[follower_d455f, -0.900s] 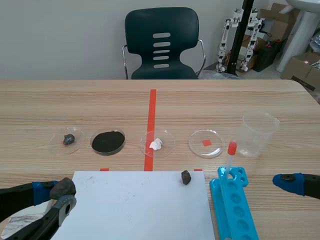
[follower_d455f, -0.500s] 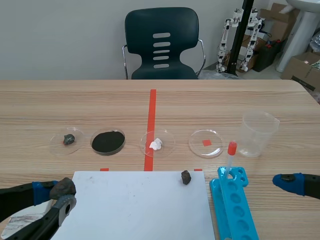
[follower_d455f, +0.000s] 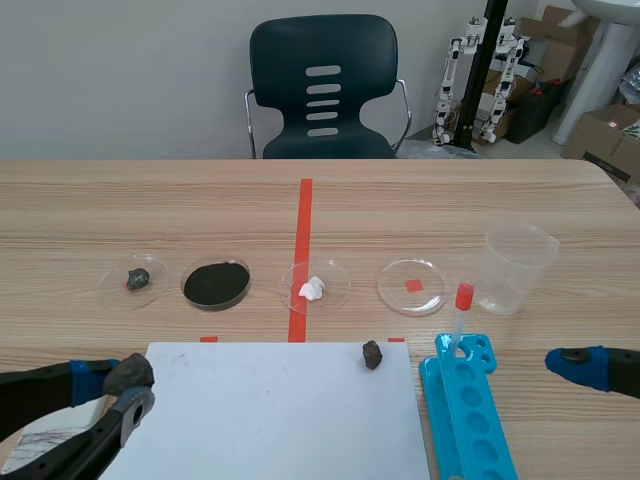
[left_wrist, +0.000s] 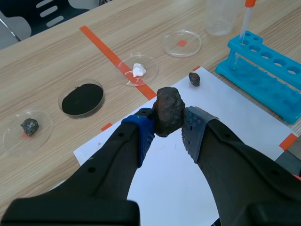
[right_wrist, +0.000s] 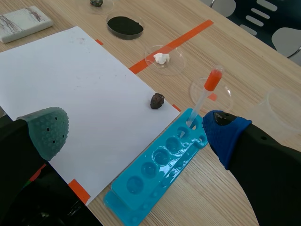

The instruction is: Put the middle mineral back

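Jaws of the left gripper [left_wrist: 168, 126] are clamping on a rough reddish-brown mineral lump [left_wrist: 168, 109]. The two pads are pressing on its opposite sides, and its longer side is standing roughly upright between them. This gripper is hanging well above the near left corner of the white paper sheet [follower_d455f: 270, 420], so the lump is staying well apart from the row of round dishes farther along the wooden table [follower_d455f: 150, 200].

In that row, only the clear dish with the orange square [follower_d455f: 398, 276] is holding nothing. It is lying ahead and far to the right of the jaws, past the paper's far edge, next along from the dish with the white lump [follower_d455f: 335, 272]. I am judging it to be the place for the lump, though the pictures are not settling this.

The right gripper [right_wrist: 135, 132] is hovering nearer to that dish, by the blue plastic tube rack [right_wrist: 160, 174], its jaws wide apart and gripping nothing. A small dark stone [follower_d455f: 372, 353] is lying near the paper's far edge, close in front of the empty dish.
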